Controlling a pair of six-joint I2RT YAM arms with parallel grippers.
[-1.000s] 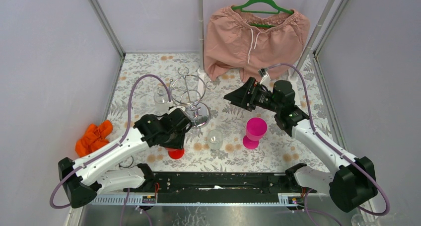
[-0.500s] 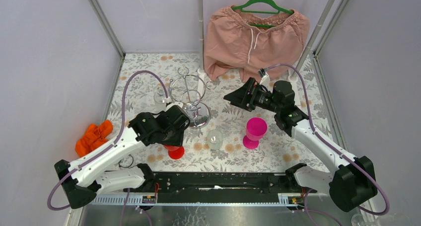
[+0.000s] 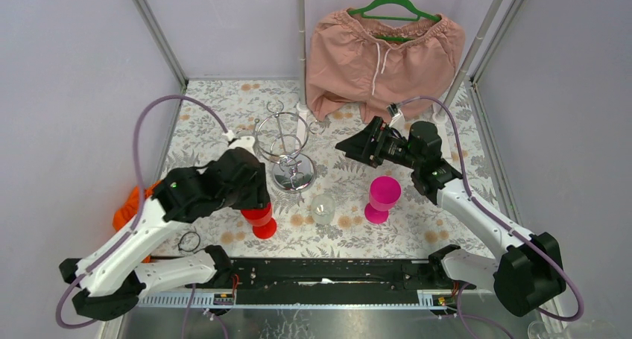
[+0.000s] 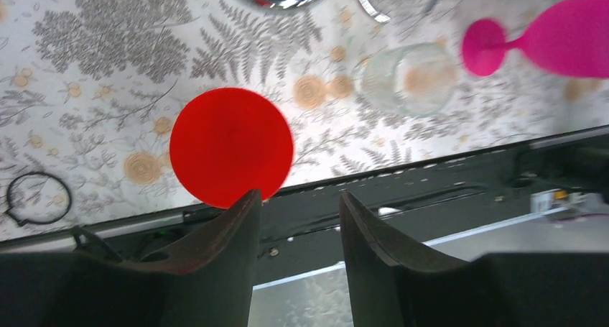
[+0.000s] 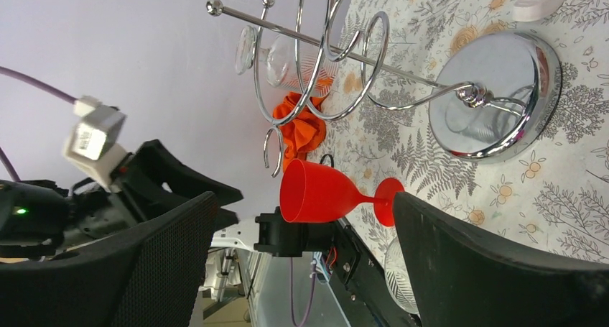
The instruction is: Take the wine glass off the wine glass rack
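The chrome wine glass rack [image 3: 285, 139] stands at the table's middle on its round mirror base [image 5: 495, 93]. In the right wrist view a clear wine glass [image 5: 276, 54] hangs upside down from its far hooks; in the top view my left arm hides it. A red goblet [image 3: 258, 218] stands upright in front of the rack. My left gripper [image 4: 296, 201] hovers above it, open and empty, with the goblet's rim [image 4: 231, 146] just past one fingertip. To the right of the rack my right gripper [image 3: 344, 145] stands wide open, pointing at the rack.
A clear tumbler [image 3: 323, 207] and a magenta goblet [image 3: 383, 197] stand right of the red goblet. An orange cloth [image 3: 130, 208] and a black ring [image 3: 188, 241] lie at the left. Pink shorts [image 3: 384, 52] hang on a green hanger at the back.
My left arm has risen, uncovering more of the red goblet, which stayed in place. The right arm has not moved.
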